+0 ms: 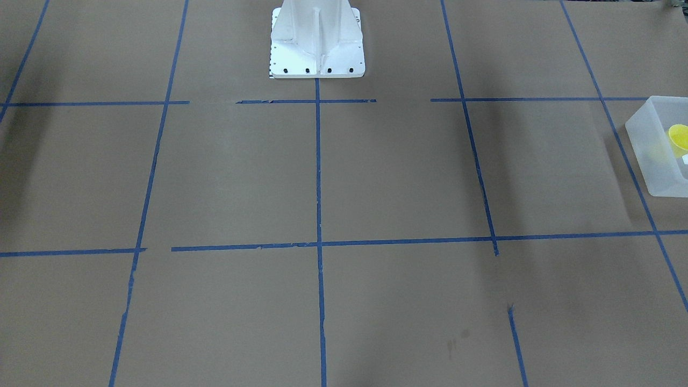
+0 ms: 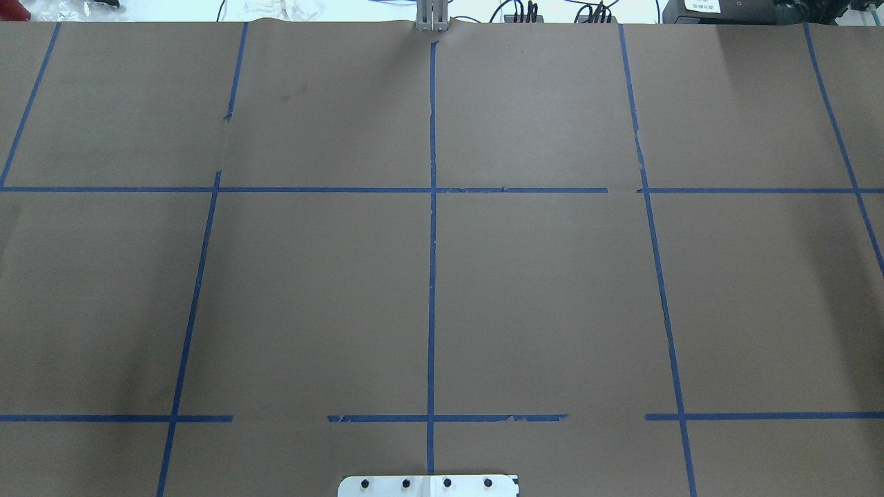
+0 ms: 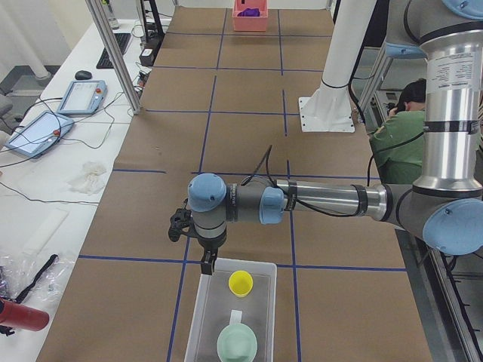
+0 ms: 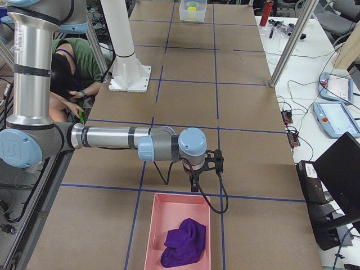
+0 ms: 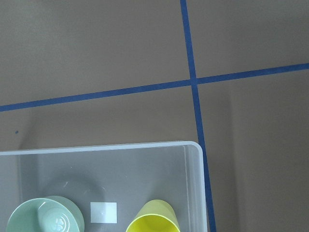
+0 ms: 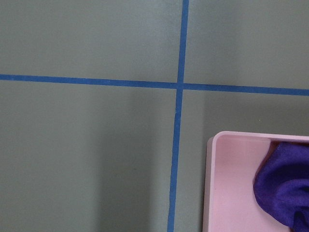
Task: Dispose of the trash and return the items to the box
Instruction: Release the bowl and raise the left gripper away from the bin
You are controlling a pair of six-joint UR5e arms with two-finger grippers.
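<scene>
We view a table (image 2: 311, 297) covered in brown paper and ruled into squares by blue tape (image 2: 431, 276).

The box (image 3: 198, 317) stands at the table's end on the robot's left. In it sit the yellow cup (image 3: 241, 283) and the green bowl (image 3: 237, 345), apart from each other, with the cup nearer the table's middle. In the left wrist view the box rim (image 5: 145, 145) crosses the lower frame. The cup (image 5: 153, 223) and the bowl (image 5: 46, 217) lie below it, and a small white label (image 5: 104, 212) sits between them. The label appears as a plain white patch. A small mark at the bowl's centre is too blurred for us to read. The front-facing view catches only one end of the box (image 1: 653, 156), with the cup (image 1: 679, 137) inside.

The left gripper (image 3: 207, 264) hangs fingers down just above the box's inner end. We cannot tell how its fingers stand.

The right gripper (image 4: 194, 184) hangs just above the inner end of a pink tray (image 4: 152, 225) at the opposite end of the table. The tray holds a crumpled purple cloth (image 4: 183, 243). We cannot tell the state of this gripper's fingers either.

A white sticker (image 2: 702, 5) sits on dark equipment beyond the far edge, its print too small to read.
</scene>
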